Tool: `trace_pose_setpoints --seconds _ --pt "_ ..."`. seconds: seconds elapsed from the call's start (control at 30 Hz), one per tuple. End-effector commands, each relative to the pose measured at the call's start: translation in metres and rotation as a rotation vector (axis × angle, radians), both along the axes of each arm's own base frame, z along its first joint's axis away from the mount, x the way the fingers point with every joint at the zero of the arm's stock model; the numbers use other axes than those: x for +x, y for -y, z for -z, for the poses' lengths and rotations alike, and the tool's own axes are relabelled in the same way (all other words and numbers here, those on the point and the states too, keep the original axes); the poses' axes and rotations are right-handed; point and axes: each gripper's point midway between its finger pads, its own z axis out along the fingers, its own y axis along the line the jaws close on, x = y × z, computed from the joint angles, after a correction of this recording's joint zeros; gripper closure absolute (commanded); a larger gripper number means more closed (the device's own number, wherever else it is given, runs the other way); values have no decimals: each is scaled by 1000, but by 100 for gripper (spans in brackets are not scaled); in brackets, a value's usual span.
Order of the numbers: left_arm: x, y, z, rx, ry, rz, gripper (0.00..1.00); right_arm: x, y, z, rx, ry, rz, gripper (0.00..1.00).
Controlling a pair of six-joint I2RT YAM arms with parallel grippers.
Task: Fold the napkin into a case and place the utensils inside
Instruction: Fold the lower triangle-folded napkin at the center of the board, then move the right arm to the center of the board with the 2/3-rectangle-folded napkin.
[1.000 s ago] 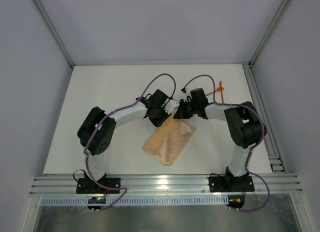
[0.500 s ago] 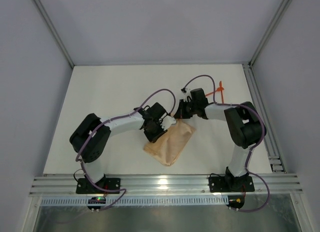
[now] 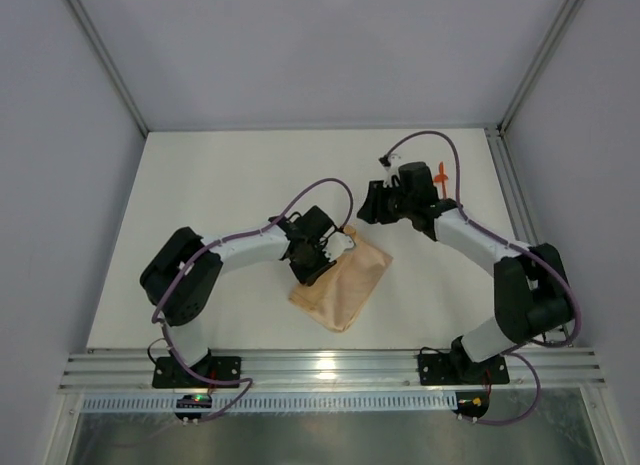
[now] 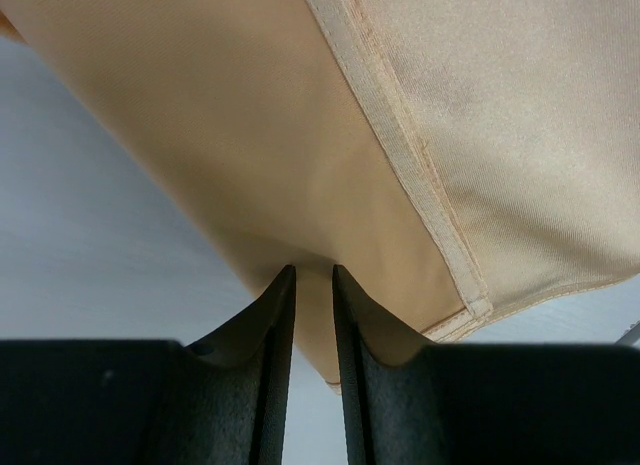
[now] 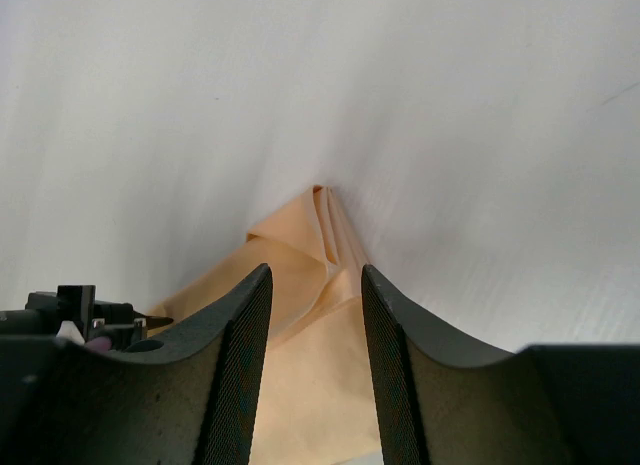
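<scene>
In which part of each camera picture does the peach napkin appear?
Top external: the napkin lies just below the picture's centre.
Left wrist: the napkin fills the upper and right part.
Right wrist: the napkin is at the lower centre, pointing up.
Shared landmark: the white table under it.
</scene>
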Motion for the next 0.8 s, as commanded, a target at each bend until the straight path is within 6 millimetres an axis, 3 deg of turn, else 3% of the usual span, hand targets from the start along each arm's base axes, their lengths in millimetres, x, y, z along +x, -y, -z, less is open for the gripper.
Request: trace_pose_setpoints --seconds 0.0,0.2,0.6,0.77 --pt "-3 -10 23 45 -1 3 76 -18 50 5 -128 -26 122 54" --pt "1 -11 21 51 26 10 76 -58 71 57 -84 -187 173 54" --pt "-1 -9 23 55 41 32 76 -66 72 88 -60 -257 162 49" --pt "0 -10 24 56 46 34 76 -77 58 95 8 -309 111 50"
